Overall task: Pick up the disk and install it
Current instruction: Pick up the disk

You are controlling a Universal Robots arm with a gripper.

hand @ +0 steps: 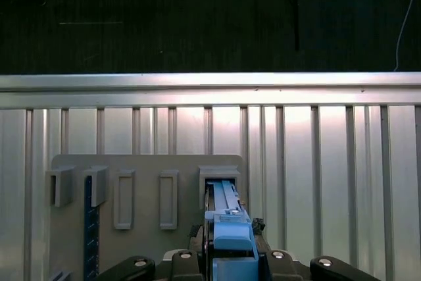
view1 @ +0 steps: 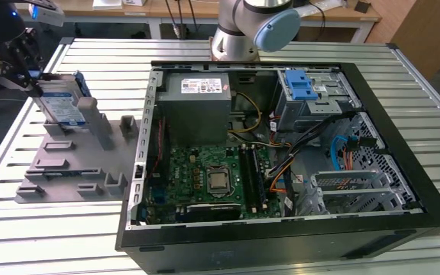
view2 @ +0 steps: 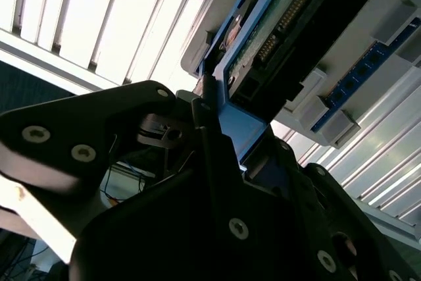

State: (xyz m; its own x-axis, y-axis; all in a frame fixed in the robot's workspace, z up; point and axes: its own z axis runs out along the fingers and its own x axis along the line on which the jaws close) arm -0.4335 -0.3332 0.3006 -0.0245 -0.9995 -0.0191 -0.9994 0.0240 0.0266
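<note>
The disk stands on edge in a slot at the far end of the grey holder rack, at the exterior view's left; its white-and-blue label and blue rail show. My gripper reaches it from the exterior view's left and is shut on its upper edge. In both wrist views the disk's blue rail sits squeezed between the dark fingers: the disk with its green board and connector runs away from the gripper, and the disk rises from the gripper into the rack's slot.
An open computer case lies to the exterior view's right of the rack, with a grey drive cage and blue latch, a grey power supply box and a green board. A thin blue part stands in another rack slot. The ribbed metal table ends near the rack.
</note>
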